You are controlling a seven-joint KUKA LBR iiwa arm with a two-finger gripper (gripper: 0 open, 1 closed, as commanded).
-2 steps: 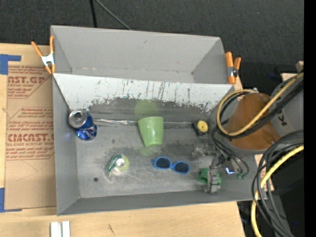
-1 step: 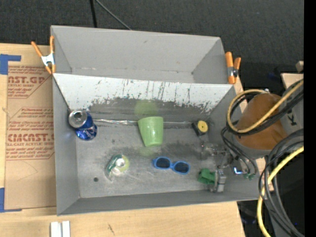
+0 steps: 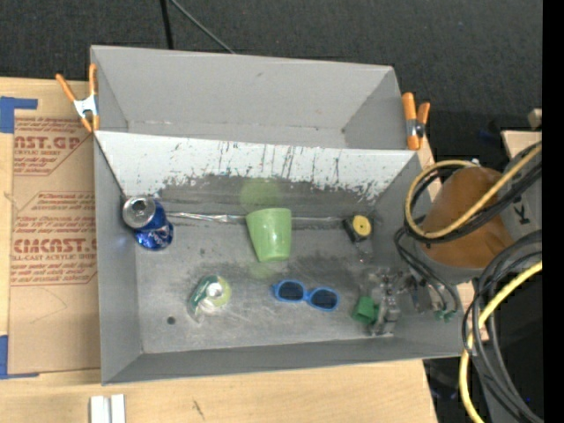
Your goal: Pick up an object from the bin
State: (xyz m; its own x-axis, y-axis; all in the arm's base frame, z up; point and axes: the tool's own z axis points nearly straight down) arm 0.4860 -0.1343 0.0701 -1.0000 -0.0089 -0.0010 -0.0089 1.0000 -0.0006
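Your gripper (image 3: 384, 305), its opening impossible to judge, sits in the near right corner of the bin (image 3: 264, 95) beside a small green block (image 3: 362, 310); centre over it before closing

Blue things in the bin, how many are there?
2: a blue can at the left wall, and blue sunglasses near the front, right of centre. The gripper may hide more.

Cup (image 3: 269, 233) mid-bin — bare floor (image 3: 207, 249) leftward
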